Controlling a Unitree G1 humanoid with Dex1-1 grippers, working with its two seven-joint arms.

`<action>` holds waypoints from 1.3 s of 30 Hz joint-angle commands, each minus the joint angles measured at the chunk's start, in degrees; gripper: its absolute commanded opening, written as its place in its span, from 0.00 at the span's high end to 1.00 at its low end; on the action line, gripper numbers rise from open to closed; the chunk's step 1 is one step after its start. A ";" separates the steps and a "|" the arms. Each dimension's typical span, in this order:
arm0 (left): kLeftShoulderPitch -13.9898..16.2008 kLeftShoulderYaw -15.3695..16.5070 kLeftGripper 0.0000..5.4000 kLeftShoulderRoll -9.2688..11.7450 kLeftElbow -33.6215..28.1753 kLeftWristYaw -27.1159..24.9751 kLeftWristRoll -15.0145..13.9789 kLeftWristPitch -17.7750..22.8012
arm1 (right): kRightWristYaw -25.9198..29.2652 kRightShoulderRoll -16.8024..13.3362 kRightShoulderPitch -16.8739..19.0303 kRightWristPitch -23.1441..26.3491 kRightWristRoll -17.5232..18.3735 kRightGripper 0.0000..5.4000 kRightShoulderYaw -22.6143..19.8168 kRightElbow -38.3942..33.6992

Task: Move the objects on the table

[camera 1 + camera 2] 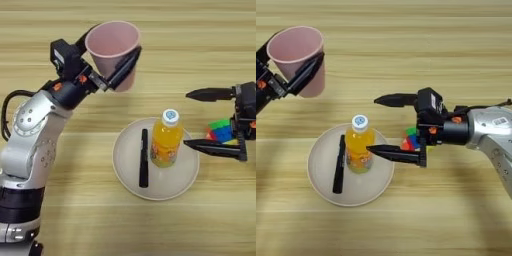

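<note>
While the left hand (112, 60) grips the pink cup (114, 50) above the wood-grain table (200, 50), the right hand (381, 125) gapes wide — beside the bottle (358, 145).

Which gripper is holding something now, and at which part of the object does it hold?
The left gripper holds the pale pink cup by its side wall, one finger on each side, lifted above the table. The right gripper is open beside the orange-juice bottle, holding nothing.

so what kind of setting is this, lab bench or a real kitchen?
Probably a lab tabletop: a bare wood-grain table with staged props only, a plate holding a juice bottle and pen, plus a colourful cube.
</note>
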 commanded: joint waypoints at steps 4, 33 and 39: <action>-3.54 -0.28 0.17 -3.98 17.45 11.57 13.46 -8.46 | -0.09 0.55 -0.27 -0.70 0.96 0.00 -1.41 -0.64; -1.79 -2.06 0.17 -12.46 43.89 17.82 20.52 -23.09 | -3.45 3.67 -2.24 -0.56 3.37 0.00 -3.64 -2.12; -0.78 -2.13 0.17 -12.92 43.81 18.28 21.01 -24.15 | -3.52 3.65 -2.29 -0.57 3.48 0.00 -3.67 -2.26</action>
